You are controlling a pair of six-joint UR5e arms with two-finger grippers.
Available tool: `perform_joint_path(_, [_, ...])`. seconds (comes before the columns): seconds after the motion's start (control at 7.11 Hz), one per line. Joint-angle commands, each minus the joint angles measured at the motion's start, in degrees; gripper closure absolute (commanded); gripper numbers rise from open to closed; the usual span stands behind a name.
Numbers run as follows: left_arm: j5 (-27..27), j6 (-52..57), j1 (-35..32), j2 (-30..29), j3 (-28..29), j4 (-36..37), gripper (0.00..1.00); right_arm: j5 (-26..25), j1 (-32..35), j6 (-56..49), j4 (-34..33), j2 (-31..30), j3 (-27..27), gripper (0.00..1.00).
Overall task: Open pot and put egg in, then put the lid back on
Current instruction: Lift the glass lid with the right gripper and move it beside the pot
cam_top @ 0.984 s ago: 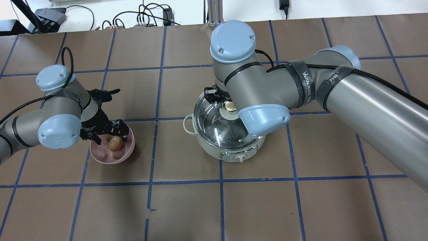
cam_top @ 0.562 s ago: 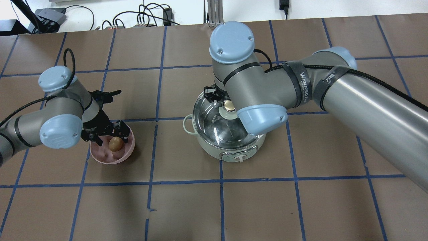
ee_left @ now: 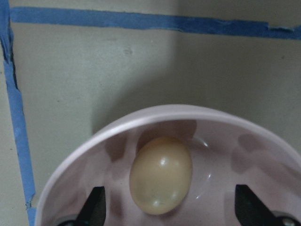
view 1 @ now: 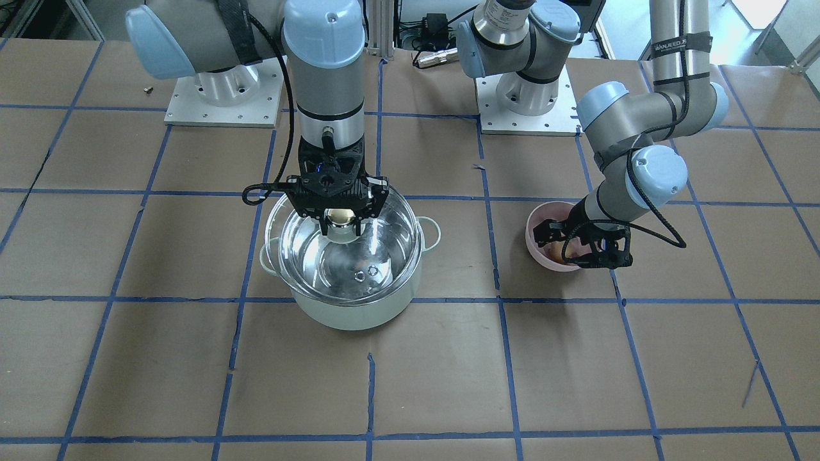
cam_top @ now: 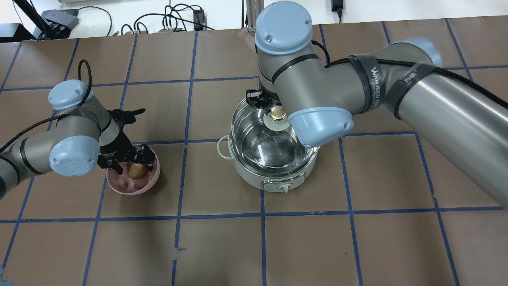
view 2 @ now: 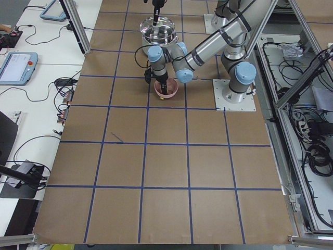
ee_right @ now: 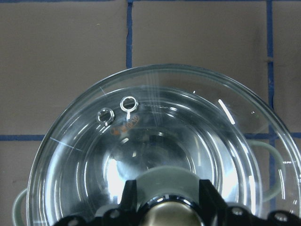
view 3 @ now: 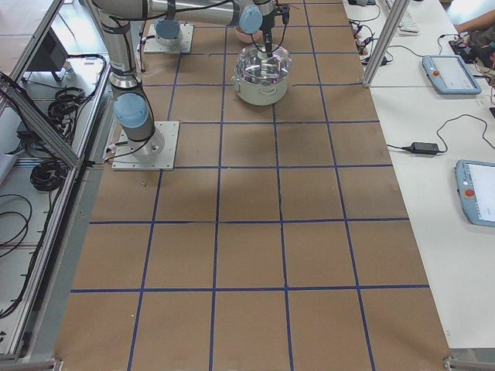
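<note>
The mint-green pot (cam_top: 274, 179) stands mid-table, also in the front view (view 1: 349, 315). My right gripper (cam_top: 274, 114) is shut on the knob (view 1: 339, 221) of the glass lid (cam_top: 254, 127) and holds the lid a little above the pot; the right wrist view shows the lid (ee_right: 155, 122) hanging under the gripper (ee_right: 167, 207). The brown egg (cam_top: 137, 171) lies in a pink bowl (cam_top: 127, 188). My left gripper (cam_top: 133, 165) is open, low in the bowl, with a finger on each side of the egg (ee_left: 161, 175).
Blue tape lines cross the brown table cover. The pink bowl (view 1: 541, 224) sits about one grid square from the pot toward my left. Cables and boxes lie beyond the table's far edge (cam_top: 170, 22). The arm bases (view 1: 522, 96) stand at the table's robot side.
My right gripper has lifted the lid off the pot and shifted it slightly away from me. The left gripper has stayed around the egg, barely moving.
</note>
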Motion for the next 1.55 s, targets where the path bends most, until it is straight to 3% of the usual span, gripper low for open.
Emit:
perform_joint_path(0.0, [0.0, 0.1, 0.0, -0.1, 0.1, 0.0, 0.19, 0.4, -7.3, -10.2, 6.1, -5.4, -0.5, 0.59])
perform_joint_path(0.14, [0.0, 0.0, 0.0, -0.1, 0.1, 0.0, 0.36, 1.7, -11.0, -14.6, 7.5, -6.2, -0.8, 0.59])
perform_joint_path(0.28, [0.0, 0.0, 0.0, 0.0, 0.0, 0.0, 0.61, 1.5, -13.1, -17.5, 10.1, -8.0, -0.9, 0.58])
perform_joint_path(0.84, [0.0, 0.1, 0.0, 0.0, 0.2, 0.0, 0.69, 1.5, -23.1, -33.5, 16.4, -11.7, -0.5, 0.58])
perform_joint_path(1.41, [-0.1, 0.4, 0.0, 0.0, 0.5, 0.0, 0.72, 2.8, -29.1, -37.9, 17.7, -11.7, 0.2, 0.58])
